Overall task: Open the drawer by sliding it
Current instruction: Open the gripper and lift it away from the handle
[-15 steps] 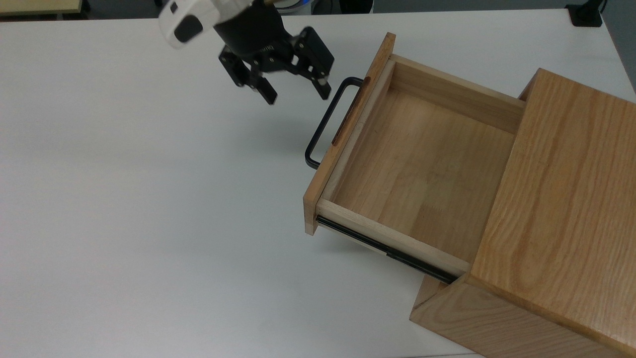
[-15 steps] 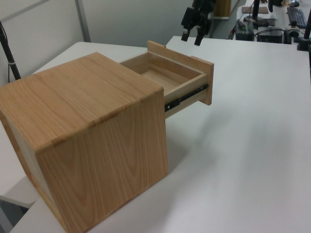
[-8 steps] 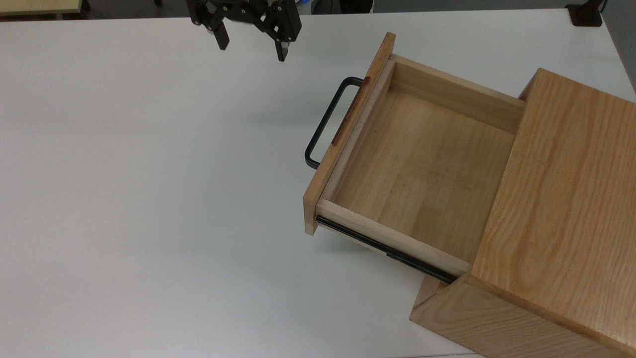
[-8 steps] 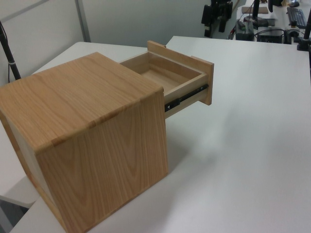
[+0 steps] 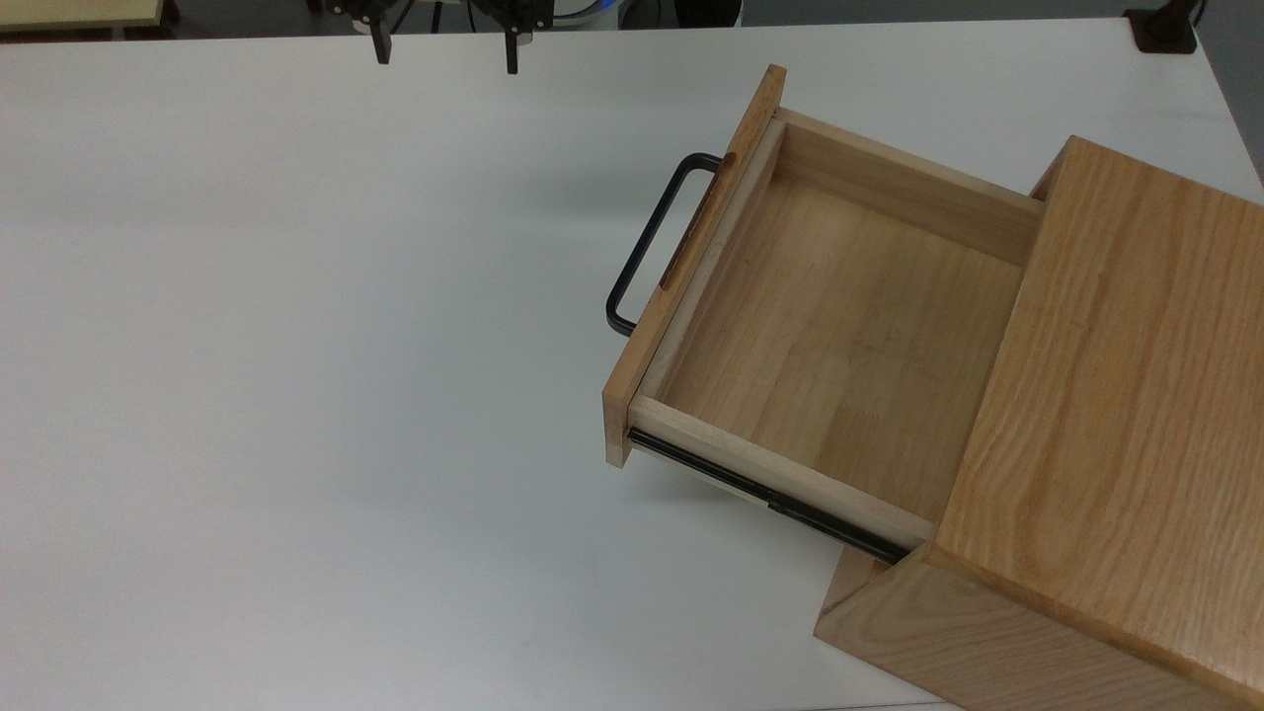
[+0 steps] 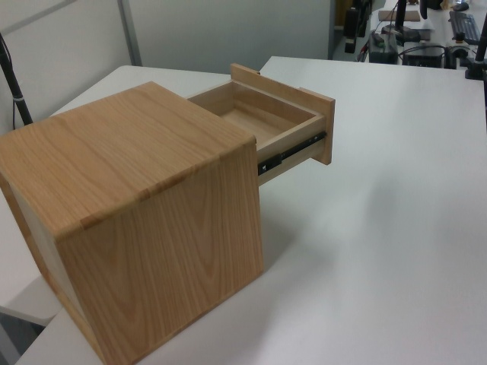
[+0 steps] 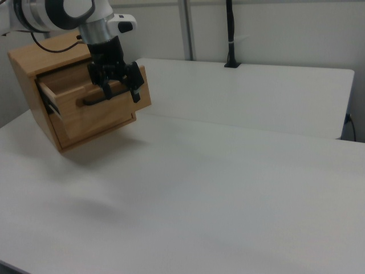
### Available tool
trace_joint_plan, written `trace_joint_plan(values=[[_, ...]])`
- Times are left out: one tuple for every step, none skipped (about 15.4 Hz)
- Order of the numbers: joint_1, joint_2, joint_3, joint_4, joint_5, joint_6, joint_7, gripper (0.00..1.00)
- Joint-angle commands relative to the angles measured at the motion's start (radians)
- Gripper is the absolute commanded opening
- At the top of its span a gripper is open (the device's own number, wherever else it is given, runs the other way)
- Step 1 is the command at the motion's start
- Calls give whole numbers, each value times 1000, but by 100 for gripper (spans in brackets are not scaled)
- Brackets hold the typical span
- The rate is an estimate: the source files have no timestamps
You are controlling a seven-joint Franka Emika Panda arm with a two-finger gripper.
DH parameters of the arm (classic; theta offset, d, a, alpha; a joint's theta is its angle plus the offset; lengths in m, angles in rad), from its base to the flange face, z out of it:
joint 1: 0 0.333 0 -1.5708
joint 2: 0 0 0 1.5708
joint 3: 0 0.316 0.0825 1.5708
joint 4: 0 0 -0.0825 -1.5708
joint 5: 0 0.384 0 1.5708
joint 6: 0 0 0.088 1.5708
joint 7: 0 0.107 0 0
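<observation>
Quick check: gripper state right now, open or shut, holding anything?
Gripper: open and holding nothing, at the top view's upper edge, apart from the light oak wooden drawer and its black U-shaped bar handle.

Pincer [image 5: 444, 44] cut off at top view's 12 o'clock edge, fingertips alone visible. Cabinet [image 5: 1106, 415] cropped at 4 o'clock. Drawer [image 6: 266, 122] handle hidden in left view.

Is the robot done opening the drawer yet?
Pretty much. The drawer is slid well out of the cabinet, so its bare wooden inside and a black side rail show. Nothing is in hand: the gripper is open, up at the top view's top edge, away from the handle. Nothing looks left to do, unless the drawer should come out farther.
</observation>
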Motion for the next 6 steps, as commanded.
trace_joint_plan(values=[[6, -50, -8, -67, -18, -5, -41, 100], [7, -48, -8, -67, -21, -4, -29, 100], [10, -48, -8, -67, -41, -5, -26, 100], [12, -48, -8, -65, -42, -4, -26, 100], [12, -48, -8, -65, -42, -5, -26, 100], [12, -48, -8, -64, -42, -5, -26, 100]])
